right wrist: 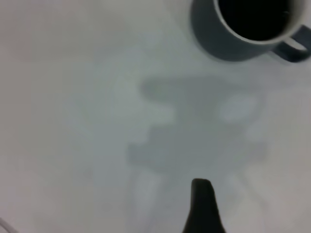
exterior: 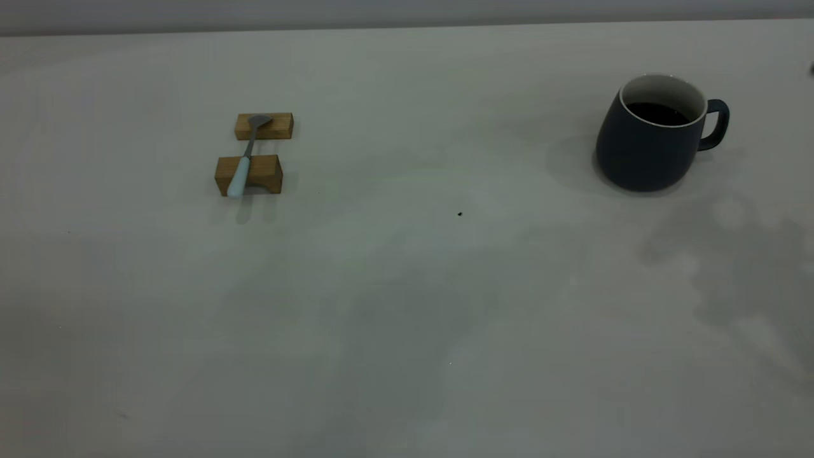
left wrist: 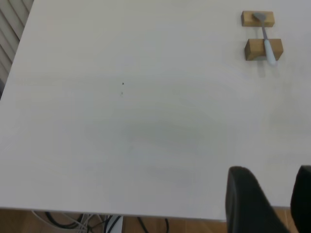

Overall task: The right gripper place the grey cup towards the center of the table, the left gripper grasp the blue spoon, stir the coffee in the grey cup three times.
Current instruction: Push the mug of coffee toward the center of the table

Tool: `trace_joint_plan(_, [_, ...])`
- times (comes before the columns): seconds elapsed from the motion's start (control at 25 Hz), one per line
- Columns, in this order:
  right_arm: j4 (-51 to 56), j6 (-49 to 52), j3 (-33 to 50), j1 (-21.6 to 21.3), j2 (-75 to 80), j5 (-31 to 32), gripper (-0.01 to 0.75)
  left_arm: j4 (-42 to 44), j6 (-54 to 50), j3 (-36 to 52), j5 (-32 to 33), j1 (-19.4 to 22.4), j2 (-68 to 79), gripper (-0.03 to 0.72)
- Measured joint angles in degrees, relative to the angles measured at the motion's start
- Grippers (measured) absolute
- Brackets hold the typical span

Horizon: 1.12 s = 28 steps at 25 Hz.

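Nothing is done yet: the grey cup (exterior: 648,137), coffee (exterior: 658,113) inside, stands at the tabletop's (exterior: 407,305) right side, untouched. The blue spoon (exterior: 245,159) lies across two wooden blocks (exterior: 249,174) at left. The left gripper (left wrist: 272,204) hangs empty with fingers apart; the right gripper (right wrist: 203,206) is open

My left gripper (left wrist: 269,204) hangs above the table edge, its two black fingers (left wrist: 245,201) spread apart with open space between them. Of my right gripper, only one dark fingertip (right wrist: 201,206) shows, held clear above the surface; that gripper is open.
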Motion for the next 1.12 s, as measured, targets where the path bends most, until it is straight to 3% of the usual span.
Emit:
trace_joint_plan(0.36, [-6.5, -7.7, -13.0, 1.3, 18.0, -0.9, 0.59, 0.0, 0.0, 0.0, 0.0, 0.0, 0.0, 0.306])
trace_joint_plan(0.76, [-11.6, -17.3, -16.7, 1.3, 26.9, -8.1, 0.591, 0.0, 0.0, 0.0, 0.0, 0.0, 0.0, 0.306])
trace_joint_plan(1.12, [-11.9, -26.6, -18.3, 1.3, 30.3, -13.5, 0.705, 0.0, 0.0, 0.0, 0.0, 0.0, 0.0, 0.306])
